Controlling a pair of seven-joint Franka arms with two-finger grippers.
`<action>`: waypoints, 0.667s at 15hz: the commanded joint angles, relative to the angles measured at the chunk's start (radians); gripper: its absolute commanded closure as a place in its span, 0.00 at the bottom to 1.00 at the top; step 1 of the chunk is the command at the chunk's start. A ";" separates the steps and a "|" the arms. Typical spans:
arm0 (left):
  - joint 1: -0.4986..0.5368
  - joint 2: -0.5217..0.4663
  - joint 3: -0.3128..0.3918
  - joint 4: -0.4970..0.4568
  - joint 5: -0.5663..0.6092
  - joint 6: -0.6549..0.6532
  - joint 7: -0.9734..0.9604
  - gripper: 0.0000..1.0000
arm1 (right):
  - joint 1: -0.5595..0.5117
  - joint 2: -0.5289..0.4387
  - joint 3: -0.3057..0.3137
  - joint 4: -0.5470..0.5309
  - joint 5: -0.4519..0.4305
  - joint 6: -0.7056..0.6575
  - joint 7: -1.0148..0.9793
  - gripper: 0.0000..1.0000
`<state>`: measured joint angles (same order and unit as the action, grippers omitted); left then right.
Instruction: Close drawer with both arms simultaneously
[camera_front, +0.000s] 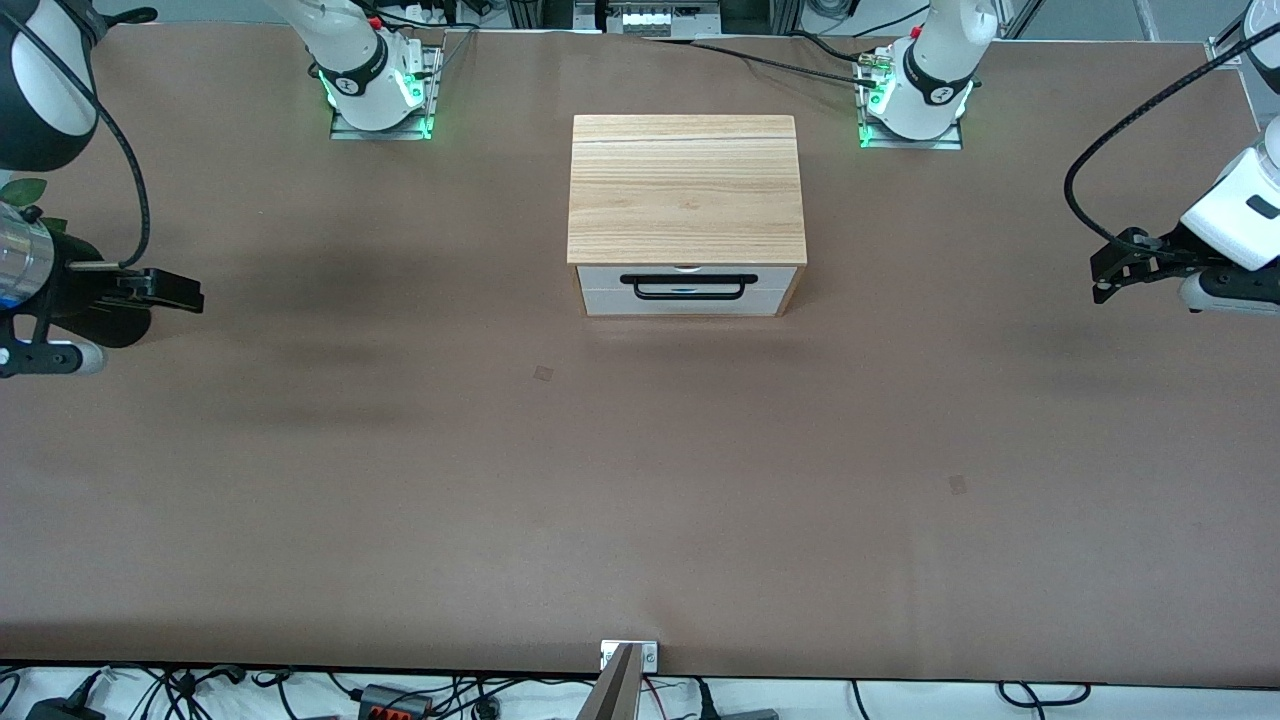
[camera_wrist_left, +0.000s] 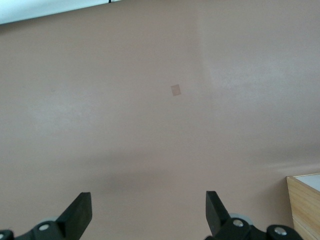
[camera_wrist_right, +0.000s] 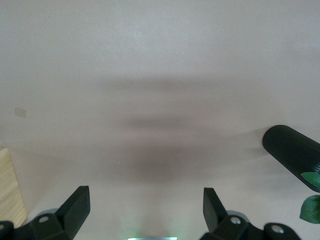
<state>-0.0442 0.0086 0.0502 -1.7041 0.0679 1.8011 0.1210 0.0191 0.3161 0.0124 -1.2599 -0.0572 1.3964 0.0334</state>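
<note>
Across the whole front view stretches the brown table (camera_front: 640, 480), bare save for a light oak cabinet (camera_front: 686, 190) standing midway between the two arm bases, its front turned toward the front camera. Set in that front is the drawer (camera_front: 686, 289), its white panel flush with the casing and its thin black handle (camera_front: 688, 287) lying across it; nothing of the drawer's interior shows, so what it holds cannot be told. Whether the white front is one panel or two stacked is hard to make out.

Both arms are cut off by the edges of the front view, only their bases and their hands showing. Toward the right arm's end of the table the right gripper (camera_front: 165, 290) hangs over bare tabletop, well apart from the drawer, and its wrist view shows its fingers (camera_wrist_right: 75, 207) spread wide with nothing between them. A dark ribbed cylinder (camera_wrist_right: 295, 155) and a green leaf (camera_wrist_right: 311, 207) sit at the edge of that view, partly cropped. Toward the left arm's end the left gripper (camera_front: 1125, 265) likewise hangs over bare table, well apart from the drawer, fingers (camera_wrist_left: 80, 212) wide apart and empty; only a corner of the cabinet (camera_wrist_left: 305, 205) enters its wrist view. Two small square marks (camera_front: 543, 373) lie on the table surface.
</note>
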 joint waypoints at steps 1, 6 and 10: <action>-0.016 -0.007 0.039 0.004 -0.060 -0.012 0.023 0.00 | -0.021 -0.040 0.014 -0.050 -0.013 0.023 -0.013 0.00; -0.011 -0.027 0.028 -0.006 -0.060 -0.052 0.012 0.00 | -0.024 -0.042 0.014 -0.050 -0.013 0.027 -0.012 0.00; -0.011 -0.042 0.028 -0.008 -0.059 -0.068 0.008 0.00 | -0.027 -0.040 0.014 -0.047 -0.001 0.038 0.006 0.00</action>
<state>-0.0501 -0.0097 0.0738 -1.7038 0.0216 1.7529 0.1222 0.0078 0.3035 0.0127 -1.2758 -0.0573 1.4198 0.0337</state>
